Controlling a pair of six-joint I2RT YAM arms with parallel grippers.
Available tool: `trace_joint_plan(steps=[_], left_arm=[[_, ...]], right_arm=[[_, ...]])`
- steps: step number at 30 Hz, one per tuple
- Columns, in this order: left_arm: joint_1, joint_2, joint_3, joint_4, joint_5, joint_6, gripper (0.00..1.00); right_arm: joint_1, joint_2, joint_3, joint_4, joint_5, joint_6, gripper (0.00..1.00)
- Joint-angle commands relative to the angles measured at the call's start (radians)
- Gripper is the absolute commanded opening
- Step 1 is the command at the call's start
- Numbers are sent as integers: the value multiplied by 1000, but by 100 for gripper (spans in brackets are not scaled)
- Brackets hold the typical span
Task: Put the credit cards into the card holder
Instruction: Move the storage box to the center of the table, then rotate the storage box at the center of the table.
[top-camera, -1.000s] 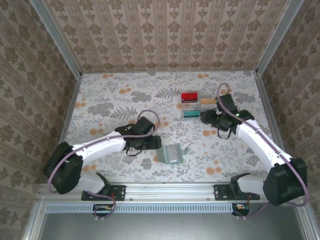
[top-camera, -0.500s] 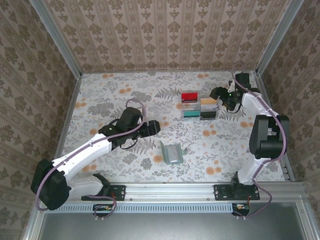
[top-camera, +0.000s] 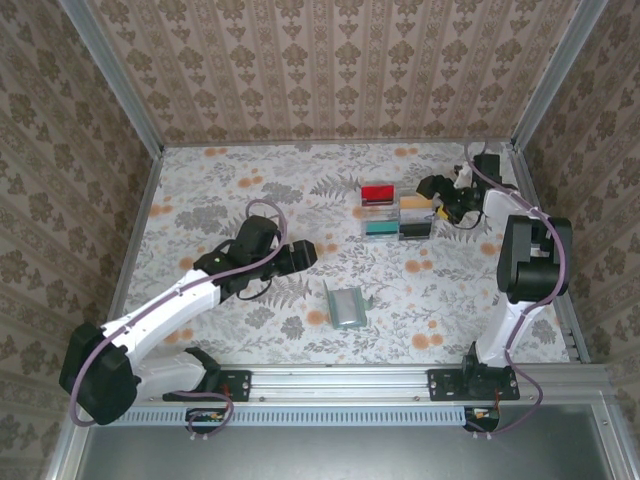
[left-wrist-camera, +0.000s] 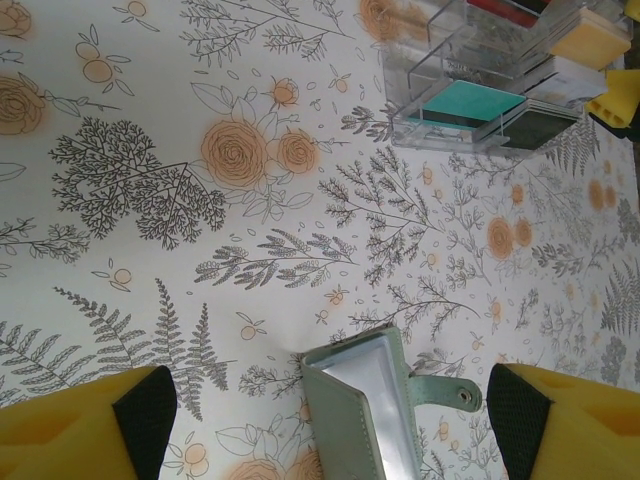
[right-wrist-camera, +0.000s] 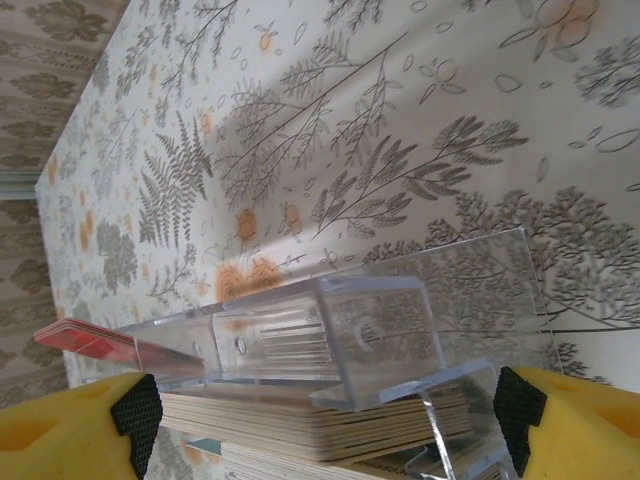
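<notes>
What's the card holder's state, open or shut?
Open. The card holder lies with its clear inner pocket showing and its snap tab loose, unfastened.

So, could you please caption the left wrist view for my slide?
Open left gripper framing the green card holder; credit cards in the clear tray beyond.

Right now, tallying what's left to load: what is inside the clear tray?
The tray holds red cards, tan cards, teal cards and dark cards in separate compartments. Whatever lies under each top card is covered.
</notes>
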Motion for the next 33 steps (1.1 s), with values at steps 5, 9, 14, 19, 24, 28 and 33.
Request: trace_joint_plan(steps=[5,9,14,19,24,28,33], left_arm=[[8,21,2,15,22,-8,85],[8,26,-2,18,19,-8,85],[15,30,-10,24,14,-8,85],[24,29,-25,37,13,-15,85],[31,19,-38,42,10,-21,85],[38,13,-45,53,10,-26,85],[40,-6,-47,47,2,-32,85]], right_arm=[[51,-83,-104,49,-121,23,89],[117,-146,-185,77,-119,53,88],[247,-241,-270,140,-88,122,89],[362,-309,-289,107,-11,138,89],[371,-365,-219,-87,168,25,88],[368,-323,-44,-260,389,-89,87],[361,-203,109,-334,433,-216,71]])
